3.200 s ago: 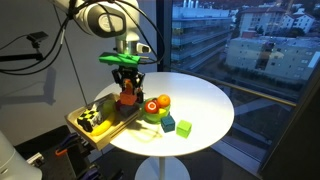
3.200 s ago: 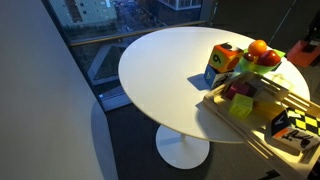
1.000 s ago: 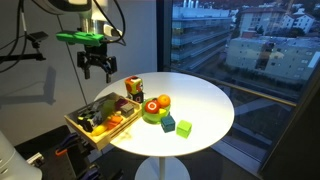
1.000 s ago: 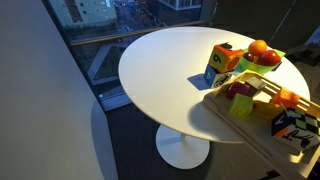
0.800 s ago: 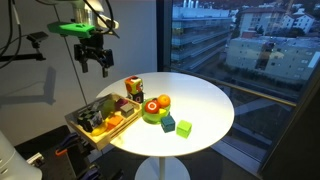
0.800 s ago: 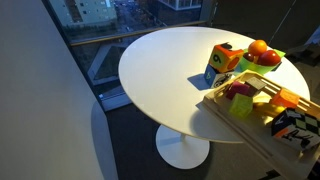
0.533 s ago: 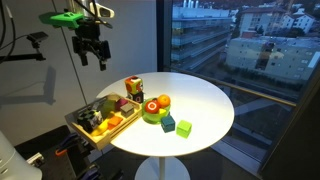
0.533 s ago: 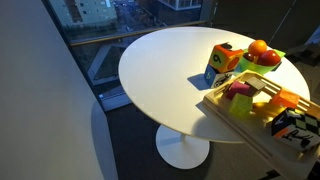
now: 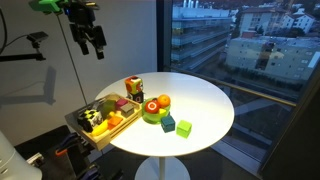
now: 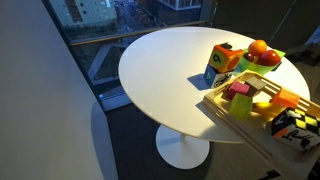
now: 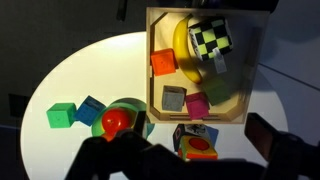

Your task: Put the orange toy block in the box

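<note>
The orange toy block (image 11: pixel 163 63) lies inside the box (image 11: pixel 150 85), near its left wall in the wrist view. Both exterior views show it there too: the orange toy block (image 9: pixel 114 121) in the box (image 9: pixel 88 136), and the orange toy block (image 10: pixel 290 98) by the far side of the box (image 10: pixel 222 108). My gripper (image 9: pixel 93 38) hangs high above the table's box side, open and empty. In the wrist view the gripper (image 11: pixel 185 152) looks straight down, its dark fingers (image 11: pixel 266 138) spread wide at the bottom edge.
A multicoloured cube (image 11: pixel 195 141) stands just outside the box, beside a green bowl of fruit (image 9: pixel 157 106). A green cube (image 9: pixel 184 127) and a blue one (image 11: pixel 92 107) sit on the round white table (image 9: pixel 205 100). A checkered cube (image 11: pixel 211 38), a banana and other blocks fill the box.
The gripper has climbed up and away from the box, now wide open. The orange block has been set down in the box, and the other toys have stayed put.
</note>
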